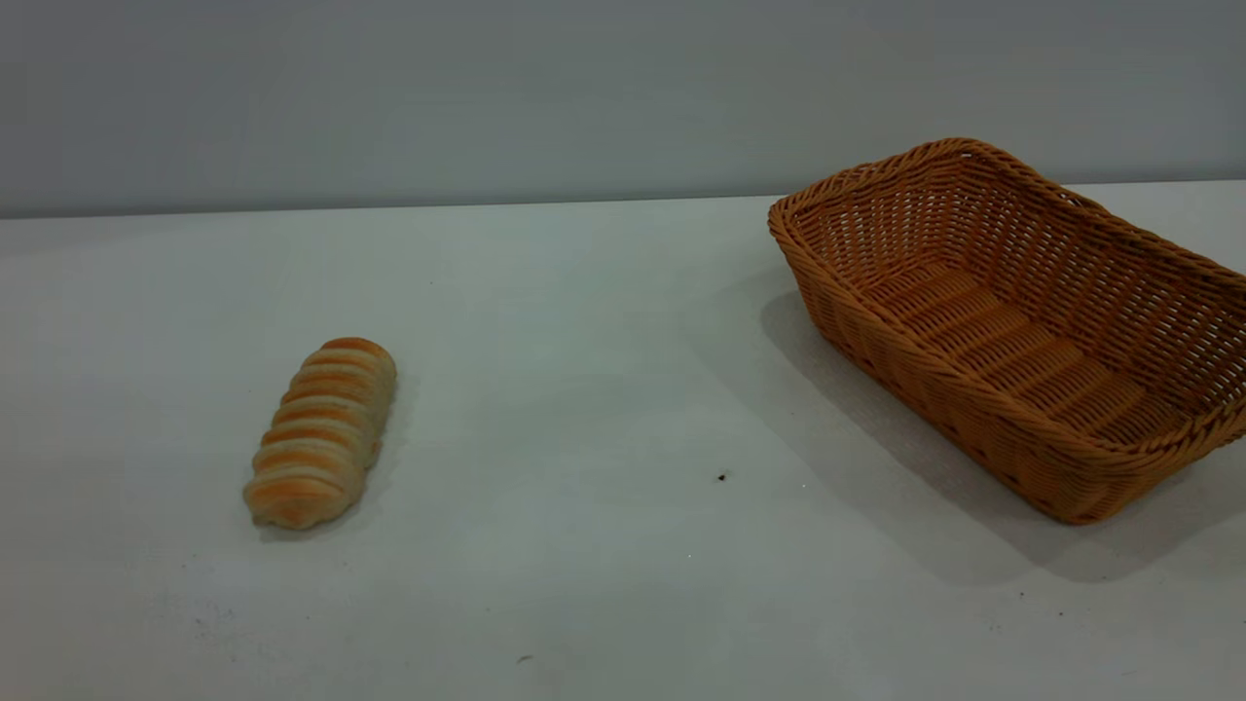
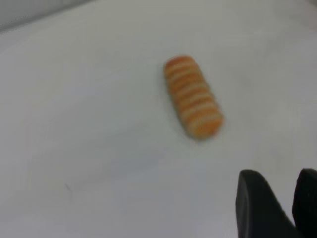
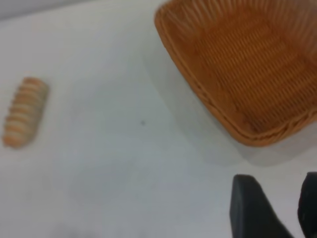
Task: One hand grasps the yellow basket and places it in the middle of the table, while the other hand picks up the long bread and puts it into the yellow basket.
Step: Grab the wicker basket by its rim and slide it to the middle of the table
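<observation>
Left hand (image 2: 280, 208) and right hand (image 3: 277, 208) parted, holding nothing; long bread (image 1: 321, 433) well apart from yellow basket (image 1: 1022, 321).

My long bread (image 1: 320, 432) lies flat on the desk (image 1: 584, 389) at about 8 o'clock in the exterior view, a small cream loaf with golden-orange crosswise ridges, long axis running from 7 toward 1 o'clock. My yellow basket (image 1: 1012, 321) sits upright at 3 o'clock, well apart from the bread: a large orange-tan rectangular wicker basket with sloping sides and braided rim, nothing inside, set at an angle, one corner toward 5 o'clock.
</observation>
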